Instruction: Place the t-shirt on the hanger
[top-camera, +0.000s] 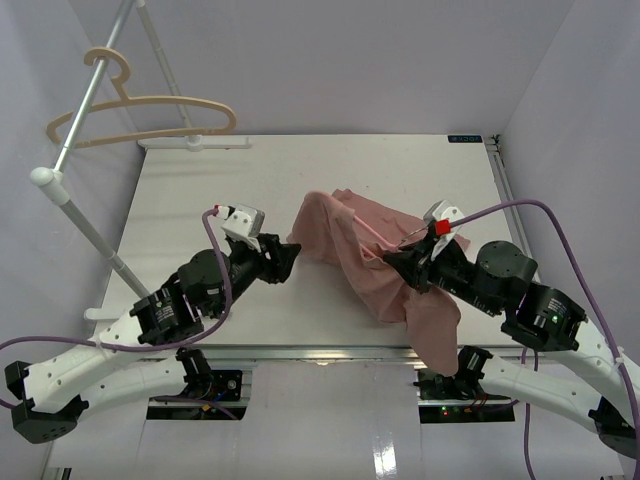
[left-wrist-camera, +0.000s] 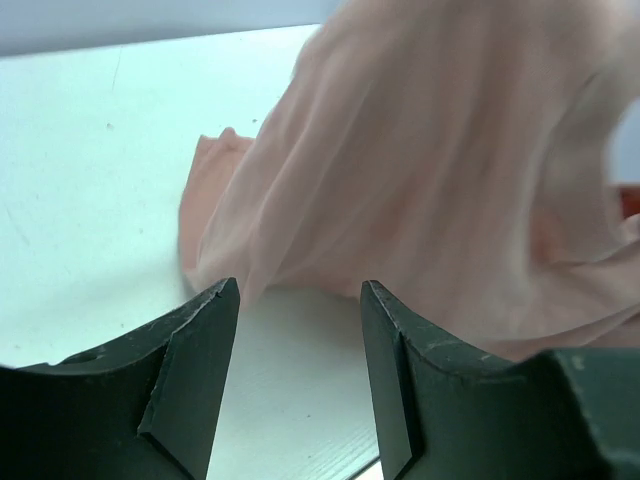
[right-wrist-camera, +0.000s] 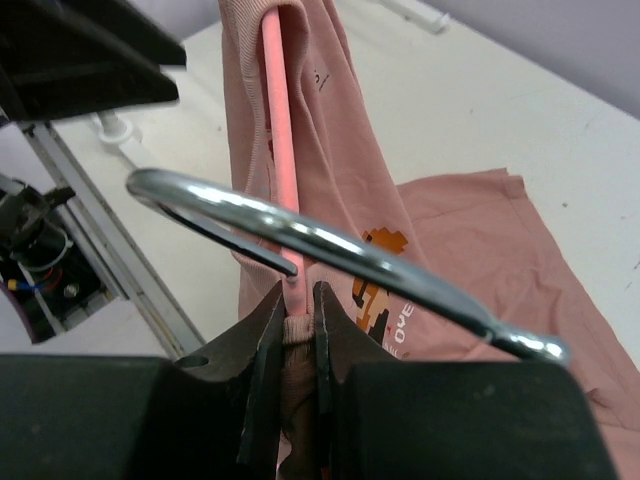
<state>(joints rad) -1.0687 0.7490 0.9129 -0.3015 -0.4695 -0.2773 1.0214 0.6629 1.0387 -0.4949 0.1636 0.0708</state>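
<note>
Step looks like threading: shirt (top-camera: 345, 240) is draped over the hanger (right-wrist-camera: 280, 130) mid-table, one hanger arm inside the cloth. Right gripper (right-wrist-camera: 292, 300) is clamped on the hanger's neck, cloth pinched in too. Left gripper (left-wrist-camera: 300, 300) gapes empty beside the shirt's edge. Next, I'd say left needs to grab that edge and tug it over.

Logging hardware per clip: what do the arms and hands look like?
Left arm and right arm: white base links, black joint housings, a purple cable each. Left hand and right hand: black wedge-shaped fingers, white camera mount; a red square on the right's.
</note>
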